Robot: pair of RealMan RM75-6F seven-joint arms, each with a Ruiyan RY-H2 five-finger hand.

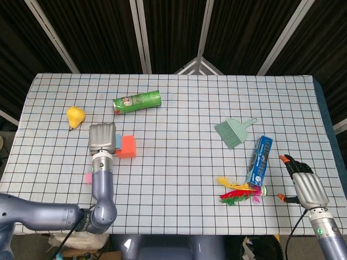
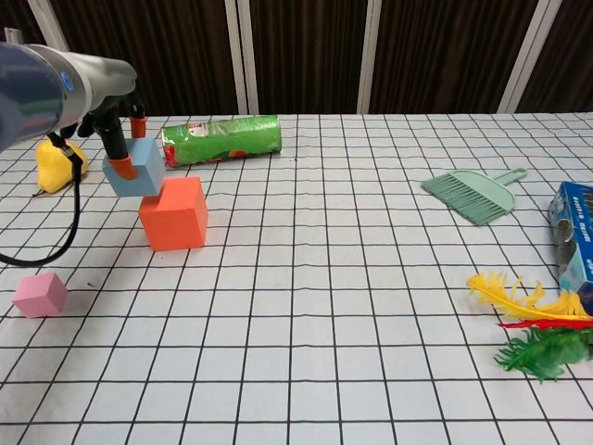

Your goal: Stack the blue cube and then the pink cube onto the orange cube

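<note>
My left hand [image 1: 102, 138] pinches the blue cube [image 2: 134, 169] and holds it tilted in the air, just left of the orange cube's top edge. In the head view only a sliver of the blue cube [image 1: 117, 141] shows beside the hand. The orange cube [image 2: 173, 213] stands on the checked cloth; from above the orange cube [image 1: 128, 146] lies right of the hand. The pink cube [image 2: 39, 294] sits alone near the front left; from above the pink cube [image 1: 88, 177] is partly hidden by my forearm. My right hand [image 1: 303, 181] rests at the table's right front edge, holding nothing.
A green can [image 2: 220, 139] lies on its side behind the cubes. A yellow pear [image 2: 60, 165] is at the far left. On the right are a green hand brush [image 2: 473, 195], a blue box [image 2: 573, 232] and a feathered shuttlecock [image 2: 533, 329].
</note>
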